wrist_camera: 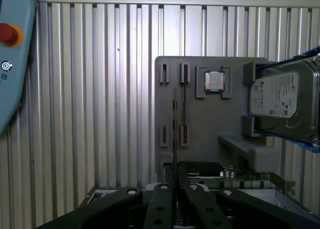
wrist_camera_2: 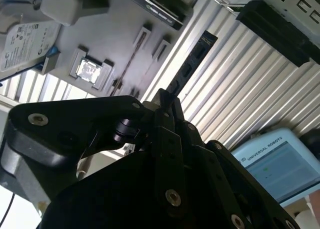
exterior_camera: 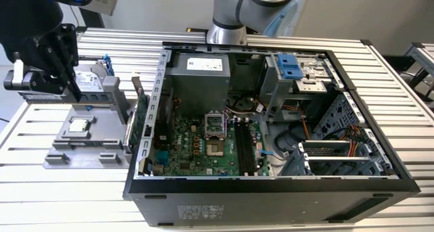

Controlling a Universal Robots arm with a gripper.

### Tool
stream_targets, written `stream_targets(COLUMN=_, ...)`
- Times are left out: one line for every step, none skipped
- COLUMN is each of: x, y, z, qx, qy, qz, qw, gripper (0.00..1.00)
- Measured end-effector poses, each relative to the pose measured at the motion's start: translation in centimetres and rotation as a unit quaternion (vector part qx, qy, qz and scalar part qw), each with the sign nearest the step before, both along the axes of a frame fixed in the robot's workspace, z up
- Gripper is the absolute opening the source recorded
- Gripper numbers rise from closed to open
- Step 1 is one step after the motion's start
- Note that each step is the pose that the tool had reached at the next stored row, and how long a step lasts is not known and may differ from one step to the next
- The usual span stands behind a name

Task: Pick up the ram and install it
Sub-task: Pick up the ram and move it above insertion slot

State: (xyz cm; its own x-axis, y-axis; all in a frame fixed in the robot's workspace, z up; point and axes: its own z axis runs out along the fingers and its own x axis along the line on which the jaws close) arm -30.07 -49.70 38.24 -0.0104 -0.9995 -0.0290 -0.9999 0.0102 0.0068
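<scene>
My gripper (exterior_camera: 66,71) hangs over the grey holder tray (exterior_camera: 88,140) at the exterior view's left, outside the open computer case (exterior_camera: 271,186). It is shut on the ram (wrist_camera_2: 192,64), a long thin dark stick that juts out from between the fingers (wrist_camera_2: 162,124). In the first wrist view the ram (wrist_camera: 174,124) shows edge-on, above the tray's narrow slots (wrist_camera: 184,74), with the gripper (wrist_camera: 175,186) closed around its middle. The motherboard (exterior_camera: 203,150) lies inside the case, and its long black memory slots (exterior_camera: 244,148) stand bare.
On the tray sit a small silver chip (wrist_camera: 214,81) and a silver hard drive (wrist_camera: 282,104) in a blue frame. A green card (exterior_camera: 141,120) stands upright by the case wall. A blue pendant (wrist_camera: 10,64) lies on the slatted table (exterior_camera: 68,191).
</scene>
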Motion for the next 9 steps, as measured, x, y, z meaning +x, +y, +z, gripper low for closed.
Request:
stream_targets(x=0.15, y=0.0, z=0.0, qx=0.0, qy=0.0, qz=0.0, qw=1.0, gripper=0.0)
stream_targets(x=0.29, y=0.0, z=0.0, qx=0.0, qy=0.0001, qz=0.0, qw=1.0, gripper=0.0)
stream_targets(x=0.44, y=0.0, z=0.0, qx=0.0, qy=0.0001, qz=0.0, qw=1.0, gripper=0.0)
stream_targets(x=0.6, y=0.0, z=0.0, qx=0.0, qy=0.0002, qz=0.0, qw=1.0, gripper=0.0)
stream_targets(x=0.76, y=0.0, z=0.0, qx=0.0, qy=0.0002, qz=0.0, qw=1.0, gripper=0.0)
stream_targets(x=0.92, y=0.0, z=0.0, qx=0.0, qy=0.0002, qz=0.0, qw=1.0, gripper=0.0)
stream_targets(x=1.08, y=0.0, z=0.0, qx=0.0, qy=0.0003, qz=0.0, qw=1.0, gripper=0.0)
stream_targets(x=1.24, y=0.0, z=0.0, qx=0.0, qy=0.0003, qz=0.0, qw=1.0, gripper=0.0)
stream_targets(x=1.39, y=0.0, z=0.0, qx=0.0, qy=0.0004, qz=0.0, qw=1.0, gripper=0.0)
